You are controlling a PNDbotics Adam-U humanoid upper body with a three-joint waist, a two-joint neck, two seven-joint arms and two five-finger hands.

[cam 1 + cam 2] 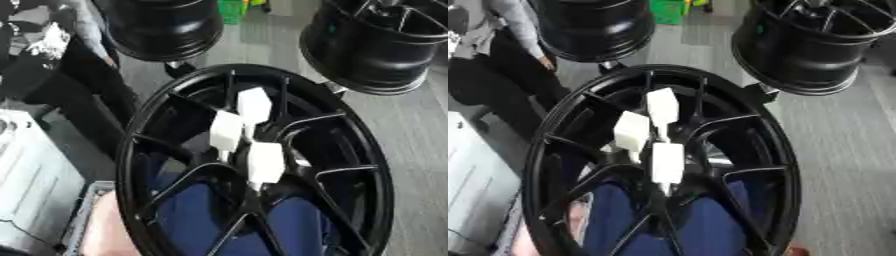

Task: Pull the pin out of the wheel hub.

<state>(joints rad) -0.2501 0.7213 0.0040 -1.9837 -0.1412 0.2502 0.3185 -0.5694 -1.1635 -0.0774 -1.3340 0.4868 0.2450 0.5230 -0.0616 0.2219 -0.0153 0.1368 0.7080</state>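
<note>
A hand is showing at the lower left in both views, but the state of its fingers cannot be told. Filling the centre and lower part of the frame, a black wheel hub point(350, 165) is lying face up, its spokes meeting near the middle. Three white pins point(264, 162) with blocky heads are sticking out of that centre, clustered close together. Dark blue fabric point(710, 225) is showing through the spokes at the bottom. Further back, two more black wheels point(372, 42) are sitting at the upper left and upper right, raised above a grey floor point(850, 150).
</note>
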